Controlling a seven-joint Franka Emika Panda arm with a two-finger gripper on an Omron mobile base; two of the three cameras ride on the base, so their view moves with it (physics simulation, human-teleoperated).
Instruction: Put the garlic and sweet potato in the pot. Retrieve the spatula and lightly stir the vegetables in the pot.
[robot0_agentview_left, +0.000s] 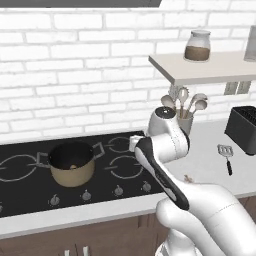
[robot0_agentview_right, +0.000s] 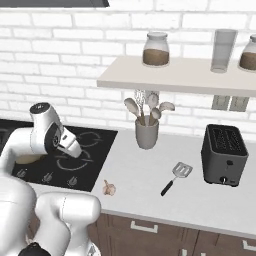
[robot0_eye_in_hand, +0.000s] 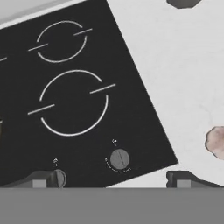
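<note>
Hand view: garlic (robot0_eye_in_hand: 215, 141) lies beyond stove (robot0_eye_in_hand: 87, 100) edge.

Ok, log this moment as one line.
gripper: open, empty, over hob's front edge | garlic: on counter beside hob | pot: on middle of hob, something small inside | spatula: on counter near toaster

The pot (robot0_agentview_left: 72, 162) is set on the cooktop (robot0_agentview_left: 30, 192) at the left of the bench (robot0_agentview_right: 150, 172). The garlic (robot0_agentview_right: 109, 188) lies near the bench's front edge (right of the cooktop); the spatula (robot0_agentview_right: 176, 177) lies further right, before the toaster (robot0_agentview_right: 224, 154).
</note>
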